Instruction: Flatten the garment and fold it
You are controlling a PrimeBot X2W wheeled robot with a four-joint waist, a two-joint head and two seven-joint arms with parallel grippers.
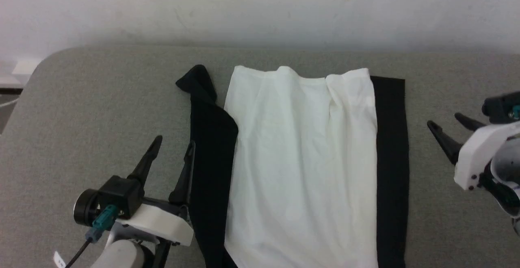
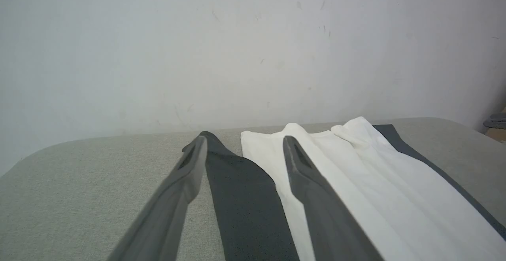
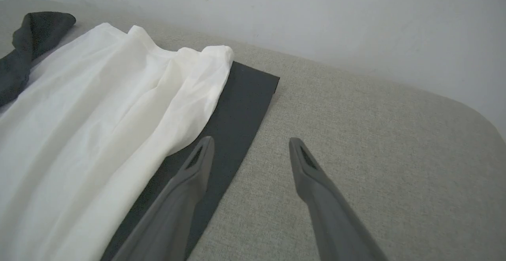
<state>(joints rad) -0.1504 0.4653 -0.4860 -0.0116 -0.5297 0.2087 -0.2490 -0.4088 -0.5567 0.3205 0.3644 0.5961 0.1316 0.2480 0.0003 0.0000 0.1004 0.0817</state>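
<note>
The garment [image 1: 302, 166] lies spread along the middle of the grey table, its white body flanked by a black sleeve on each side; it runs out of the head view at the bottom. The left sleeve [image 1: 211, 138] is rumpled at its far end, the right sleeve [image 1: 392, 158] lies straight and flat. My left gripper [image 1: 174, 142] stands open just left of the left sleeve, nothing between its fingers; in the left wrist view the gripper [image 2: 243, 144] frames that sleeve [image 2: 241, 197]. My right gripper [image 1: 445, 119] is open to the right of the garment; in the right wrist view the gripper [image 3: 249, 144] hovers over the right sleeve's [image 3: 237, 106] outer edge.
The grey fabric-covered table [image 1: 101, 109] has a rounded far left corner and ends at a pale wall [image 1: 260, 8] behind. Bare table surface lies left of the garment and to its right [image 1: 438, 203].
</note>
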